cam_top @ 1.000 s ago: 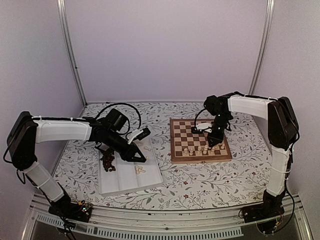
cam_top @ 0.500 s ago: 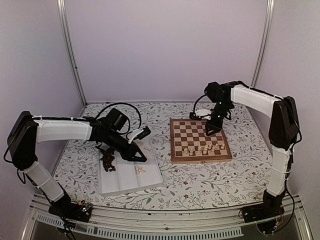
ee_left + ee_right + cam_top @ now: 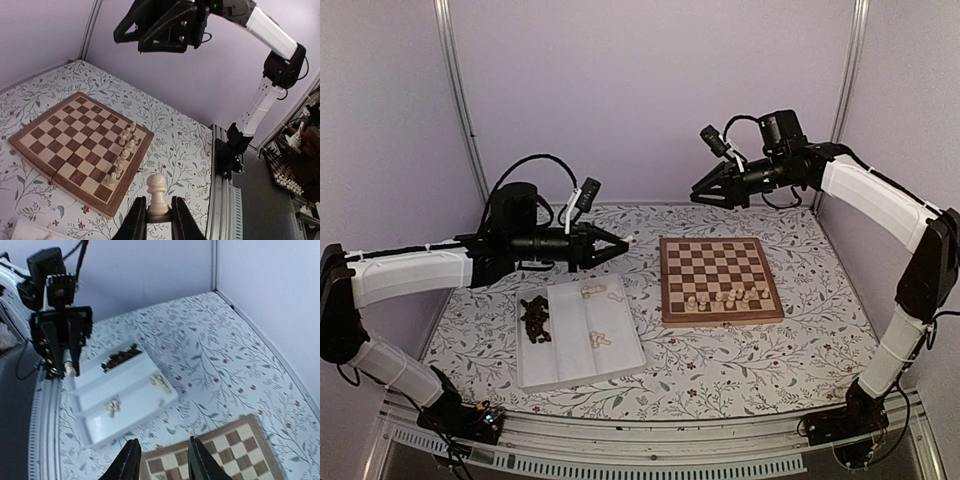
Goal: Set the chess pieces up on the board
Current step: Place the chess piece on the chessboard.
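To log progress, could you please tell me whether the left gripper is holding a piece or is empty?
Holding one: the left gripper is shut on a pale pawn, its base pinched between both fingers.

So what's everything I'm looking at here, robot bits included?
Chessboard: one, dark brown and tan squares with a brown rim, right of centre on the table.
Pieces on the board: a small group, cream, along its near edge; too small to count.
Tray: one, white, three compartments, left of the board.
Dark pieces: one pile, dark brown, tray's left compartment.
Loose cream pieces: a few, cream, elsewhere in the tray.
Tablecloth: one, white with a leaf print, under everything.
Held piece: one, cream, in the left gripper.
Left gripper: one, black, shut on that piece, in the air beyond the tray.
Right gripper: one, black, open and empty, high beyond the board.
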Motion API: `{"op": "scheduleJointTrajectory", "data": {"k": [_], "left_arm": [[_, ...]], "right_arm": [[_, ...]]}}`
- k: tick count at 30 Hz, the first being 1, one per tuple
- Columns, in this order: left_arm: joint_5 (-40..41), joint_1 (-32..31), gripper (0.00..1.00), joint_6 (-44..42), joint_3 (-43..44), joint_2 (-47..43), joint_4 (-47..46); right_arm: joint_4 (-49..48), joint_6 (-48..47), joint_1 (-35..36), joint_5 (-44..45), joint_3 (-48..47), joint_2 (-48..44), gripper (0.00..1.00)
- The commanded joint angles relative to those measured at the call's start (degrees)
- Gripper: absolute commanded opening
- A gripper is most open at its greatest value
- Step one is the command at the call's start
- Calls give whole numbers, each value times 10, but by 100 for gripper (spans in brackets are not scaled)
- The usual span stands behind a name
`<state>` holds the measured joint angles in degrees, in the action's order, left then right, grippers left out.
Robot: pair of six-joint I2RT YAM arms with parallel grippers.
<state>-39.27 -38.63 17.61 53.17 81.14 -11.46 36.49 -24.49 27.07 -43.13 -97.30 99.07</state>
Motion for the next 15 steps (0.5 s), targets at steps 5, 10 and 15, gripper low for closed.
{"op": "scheduleJointTrajectory", "data": {"k": [5, 10, 15], "left_arm": [[36, -13, 16, 79, -19, 8, -220], [33, -24, 16, 78, -5, 28, -223], [31, -31, 16, 79, 1, 39, -223]], "right_arm": [[-115, 181, 61, -215, 20, 50, 44], [-127, 210, 87, -223, 5, 71, 45], [-131, 216, 100, -234, -5, 86, 43]]}}
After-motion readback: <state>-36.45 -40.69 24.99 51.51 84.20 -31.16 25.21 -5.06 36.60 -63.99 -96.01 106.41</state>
